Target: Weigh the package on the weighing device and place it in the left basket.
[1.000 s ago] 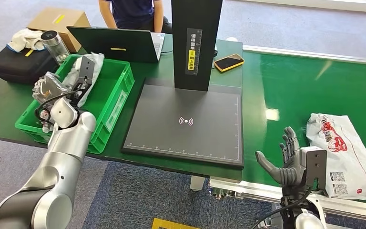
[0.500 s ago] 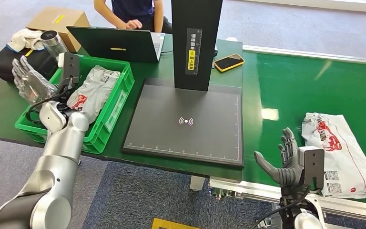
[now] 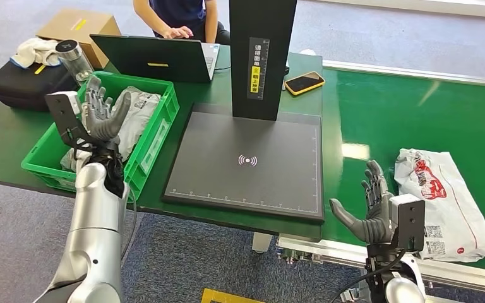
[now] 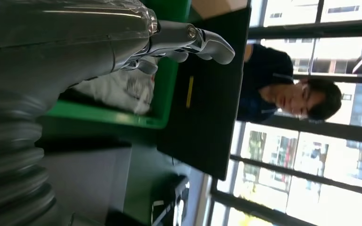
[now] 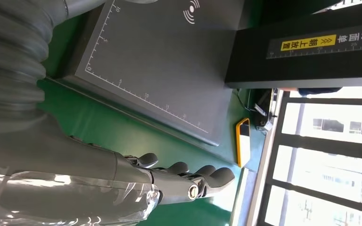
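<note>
A white plastic package (image 3: 132, 113) with red print lies inside the green basket (image 3: 158, 136) at the table's left; the left wrist view shows the package (image 4: 120, 89) in the basket (image 4: 122, 115) too. My left hand (image 3: 101, 117) is raised above the basket's near side, fingers spread, holding nothing. A second white package (image 3: 445, 202) lies on the green conveyor belt at the right. My right hand (image 3: 369, 211) hovers open just left of it, fingers apart and empty. The dark weighing plate (image 3: 249, 161) with its black post (image 3: 262, 57) sits bare between the two.
A person types at a laptop (image 3: 155, 57) behind the basket. A yellow-cased phone (image 3: 303, 82) lies beside the post. A black bag (image 3: 22, 85), a bottle (image 3: 72, 57) and a cardboard box (image 3: 79, 25) sit at the far left.
My left hand has let the package go into the basket and drawn back toward me, fingers opening. The second package rode a little leftward on the belt. My right hand barely moved.
</note>
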Robot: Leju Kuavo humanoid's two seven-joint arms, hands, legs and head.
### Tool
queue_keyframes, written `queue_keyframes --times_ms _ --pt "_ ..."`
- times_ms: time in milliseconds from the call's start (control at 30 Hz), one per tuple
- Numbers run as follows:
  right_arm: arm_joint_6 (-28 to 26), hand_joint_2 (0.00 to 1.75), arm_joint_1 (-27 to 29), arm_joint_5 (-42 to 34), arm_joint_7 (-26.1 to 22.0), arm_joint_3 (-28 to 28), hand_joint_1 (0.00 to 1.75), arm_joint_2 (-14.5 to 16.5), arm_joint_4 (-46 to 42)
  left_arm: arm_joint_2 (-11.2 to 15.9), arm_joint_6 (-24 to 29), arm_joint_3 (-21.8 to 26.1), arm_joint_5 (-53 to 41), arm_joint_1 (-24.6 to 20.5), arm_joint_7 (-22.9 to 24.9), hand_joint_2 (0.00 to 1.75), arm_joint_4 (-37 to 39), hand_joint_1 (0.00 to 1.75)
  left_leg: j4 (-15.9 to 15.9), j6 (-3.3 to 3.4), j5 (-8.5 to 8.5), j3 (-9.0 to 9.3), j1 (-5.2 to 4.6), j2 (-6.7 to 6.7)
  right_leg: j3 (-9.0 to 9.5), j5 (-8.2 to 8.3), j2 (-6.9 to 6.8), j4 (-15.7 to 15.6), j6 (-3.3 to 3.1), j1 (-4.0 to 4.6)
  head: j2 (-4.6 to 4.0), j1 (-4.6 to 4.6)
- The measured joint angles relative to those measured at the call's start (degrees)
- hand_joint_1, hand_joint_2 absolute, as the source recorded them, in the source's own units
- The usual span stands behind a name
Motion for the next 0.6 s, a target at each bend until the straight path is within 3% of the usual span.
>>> queue_keyframes --times_ms 133,200,267,433,600 --pt "0.8 1.75 -0.1 0.6 -1.2 0.9 0.00 -0.2 0.7 -0.1 -18.0 -4.9 9.5 2.6 3.0 1.75 -0.3 0.00 0.0 0.00 -0.02 -0.01 -0.01 -0.02 -0.01 -0.03 -0.03 0.0 0.01 0.00 0.00 -0.01" --pt "1.4 1.75 -0.4 1.1 -2.0 1.8 0.00 -0.2 1.1 -0.1 -22.2 -7.9 11.4 4.8 3.9 1.75 -0.4 0.00 0.0 -0.02 -0.04 0.00 0.00 0.02 -0.01 -0.04 0.02 0.0 0.01 0.00 -0.01 0.01" --pt "1.7 1.75 -0.7 1.5 -2.7 3.0 0.00 -0.2 1.6 -0.2 -20.8 -10.8 11.1 6.9 4.4 1.75 -0.4 0.00 0.0 -0.04 -0.06 0.02 0.00 0.10 -0.03 -0.04 0.14 0.0 0.01 0.01 -0.01 -0.01" --pt "1.6 1.75 -1.3 2.0 -3.5 4.7 0.00 -0.1 2.4 0.2 -11.2 -15.6 6.9 10.5 4.7 1.75 -0.4 0.00 -0.1 -0.05 -0.05 0.02 0.01 0.10 -0.04 -0.05 0.12 0.0 0.00 0.04 -0.01 -0.01" --pt "2.1 1.75 -1.8 1.6 -3.7 4.8 0.00 -0.1 2.8 0.7 -9.3 -17.2 6.1 12.3 4.9 1.75 -1.7 0.00 -0.1 -0.05 -0.05 0.02 0.02 0.10 -0.03 -0.04 0.13 0.0 0.00 0.02 -0.01 -0.01"
